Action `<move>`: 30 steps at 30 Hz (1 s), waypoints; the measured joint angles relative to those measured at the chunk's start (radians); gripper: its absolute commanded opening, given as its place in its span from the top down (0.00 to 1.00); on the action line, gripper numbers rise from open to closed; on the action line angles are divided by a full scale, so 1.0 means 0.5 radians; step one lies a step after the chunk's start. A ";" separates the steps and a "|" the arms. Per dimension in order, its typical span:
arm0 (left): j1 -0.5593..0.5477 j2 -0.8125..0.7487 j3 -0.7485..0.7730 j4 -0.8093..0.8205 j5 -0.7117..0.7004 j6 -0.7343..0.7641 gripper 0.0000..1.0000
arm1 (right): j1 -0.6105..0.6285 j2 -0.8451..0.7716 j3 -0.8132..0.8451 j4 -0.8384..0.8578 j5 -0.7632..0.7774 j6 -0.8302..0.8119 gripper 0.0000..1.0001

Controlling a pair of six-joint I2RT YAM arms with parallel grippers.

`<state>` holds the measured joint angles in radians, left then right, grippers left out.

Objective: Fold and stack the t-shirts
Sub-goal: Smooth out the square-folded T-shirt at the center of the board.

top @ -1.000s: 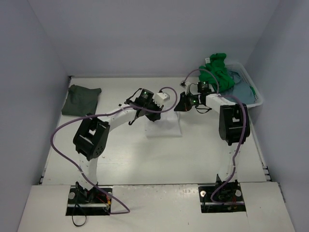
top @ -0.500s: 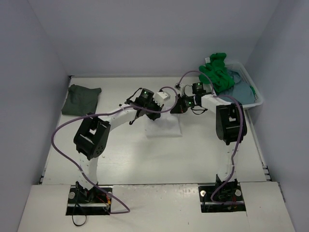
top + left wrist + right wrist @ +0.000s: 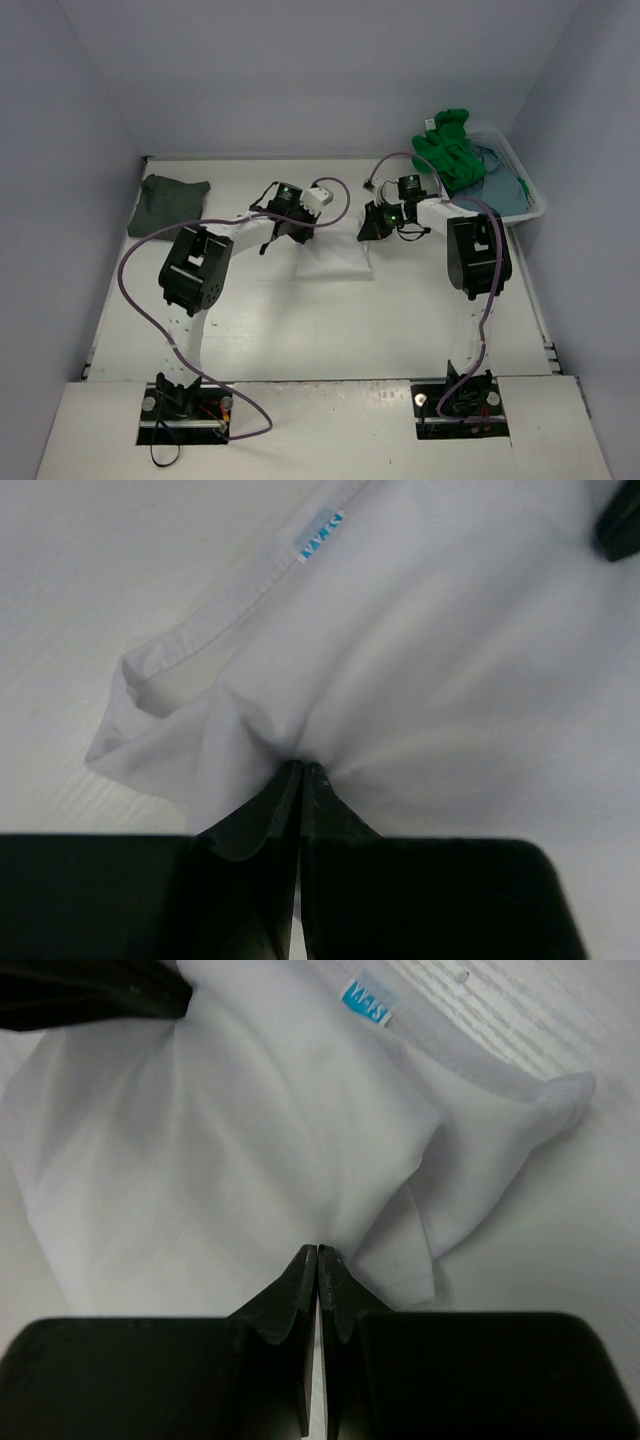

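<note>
The left hand point(image 3: 301, 767) and right hand point(image 3: 317, 1251) each pinch the soft, floppy white shirt point(image 3: 335, 262) tight, and it looks best held by its top corners.

White table point(image 3: 250, 330) bears grey shirt point(image 3: 170, 205), white shirt point(image 3: 335, 263), basket point(image 3: 528, 192).

Smooth matt cloth: white t-shirt point(image 3: 430, 650)

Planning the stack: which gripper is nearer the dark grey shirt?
Left. The left gripper pinches the white shirt nearer the dark grey shirt; the right gripper pinches its opposite side.
</note>
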<state>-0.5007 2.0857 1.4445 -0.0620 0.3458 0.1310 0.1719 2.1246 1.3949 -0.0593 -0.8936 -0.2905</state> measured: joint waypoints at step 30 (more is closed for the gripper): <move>0.144 -0.200 0.381 -0.298 0.113 -0.053 0.81 | 0.063 -0.182 0.110 -0.291 0.211 -0.132 1.00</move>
<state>-0.4286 1.9858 1.6352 -0.2111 0.4023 0.1043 0.2031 2.0338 1.4498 -0.2050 -0.7883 -0.3565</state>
